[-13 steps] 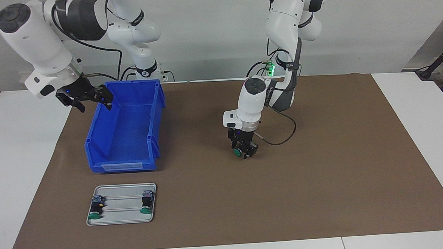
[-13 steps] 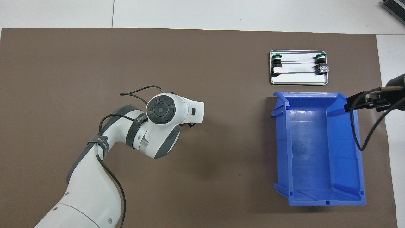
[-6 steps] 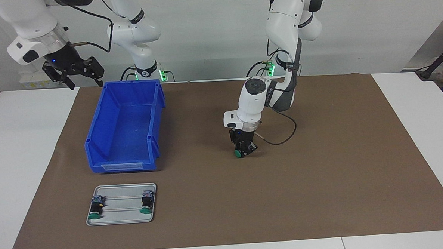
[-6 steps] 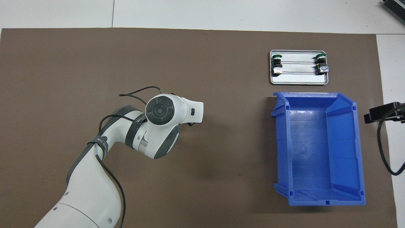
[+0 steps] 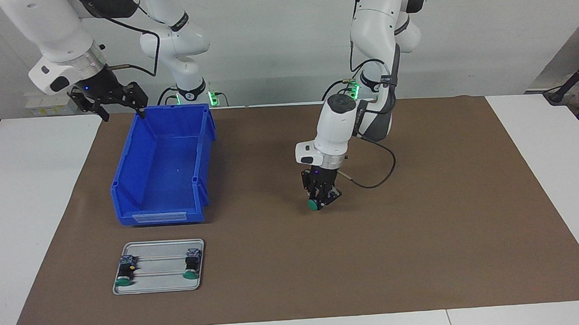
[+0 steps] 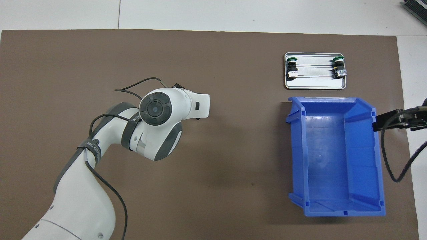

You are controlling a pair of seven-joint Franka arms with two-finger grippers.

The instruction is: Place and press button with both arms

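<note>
Left gripper (image 5: 320,200): centre frame, clenched on green-capped black push-button (image 5: 313,205), shifted slightly higher since a second ago; placement pending.
Right gripper (image 5: 111,99): upper left, splayed, risen above blue plastic bin (image 5: 165,163).

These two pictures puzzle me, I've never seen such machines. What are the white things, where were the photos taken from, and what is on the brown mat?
The white things are two robot arms, each ending in a two-finger gripper. One picture faces them across the table; the other looks down from above their own end. The left gripper is shut on a green-capped button, low over the mat. The right gripper hangs open over the blue bin's rim at the robots' end. A metal tray, farther from the robots than the bin, carries two more buttons.
</note>
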